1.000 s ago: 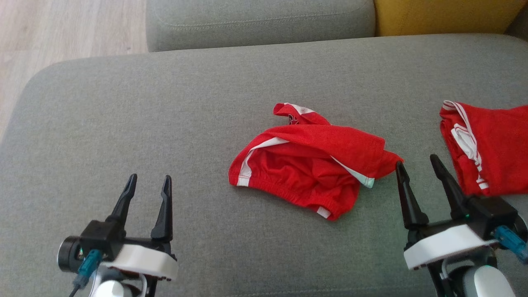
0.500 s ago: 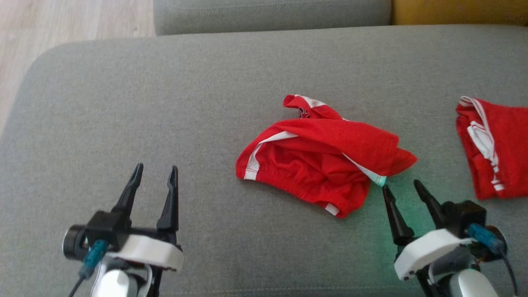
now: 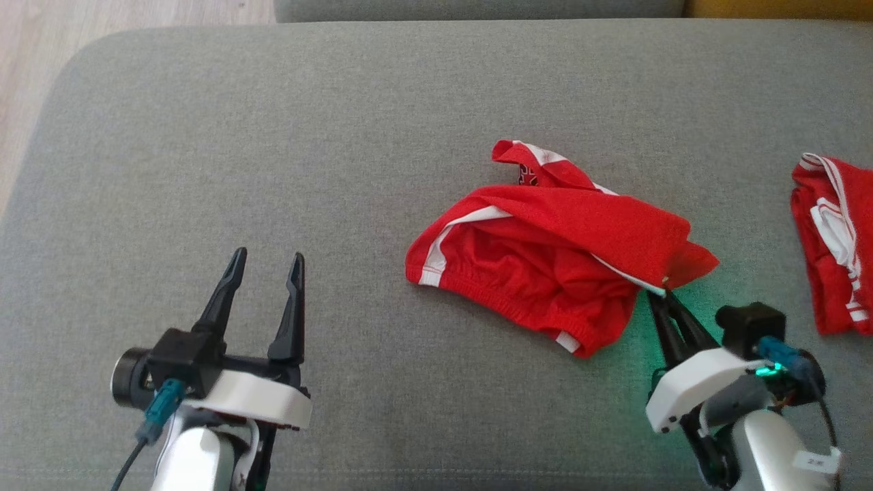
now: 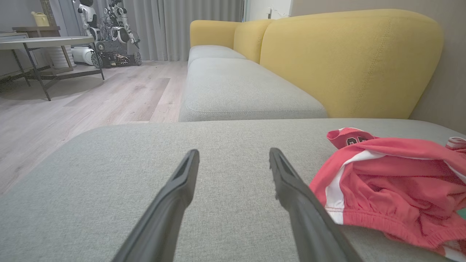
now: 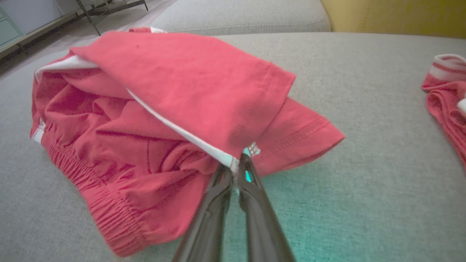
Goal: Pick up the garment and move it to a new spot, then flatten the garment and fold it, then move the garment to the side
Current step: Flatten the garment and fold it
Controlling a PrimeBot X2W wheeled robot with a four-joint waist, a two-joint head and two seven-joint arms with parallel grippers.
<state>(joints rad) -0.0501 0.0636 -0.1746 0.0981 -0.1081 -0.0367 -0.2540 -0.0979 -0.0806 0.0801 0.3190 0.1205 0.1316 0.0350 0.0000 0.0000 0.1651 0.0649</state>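
The garment (image 3: 552, 252) is a crumpled pair of red shorts with white stripes, lying right of centre on the grey sofa cushion (image 3: 307, 136). My right gripper (image 3: 665, 294) is shut on the garment's white-striped hem corner at its right edge; the right wrist view shows the garment (image 5: 164, 109) with the gripper (image 5: 236, 168) pinching the white trim between both fingertips. My left gripper (image 3: 266, 262) hovers open above bare cushion, well left of the garment. In the left wrist view that gripper (image 4: 233, 156) is open, with the garment (image 4: 393, 182) to its right.
A second red and white garment (image 3: 835, 239) lies at the cushion's right edge, also visible in the right wrist view (image 5: 447, 94). Wooden floor (image 3: 27, 82) lies beyond the cushion's left edge. A yellow sofa backrest (image 4: 346, 62) and another grey seat (image 4: 240, 91) stand behind.
My right gripper moved left to the garment's hem corner and closed on it. The head camera tilted, shifting the whole picture. My left gripper stayed open.
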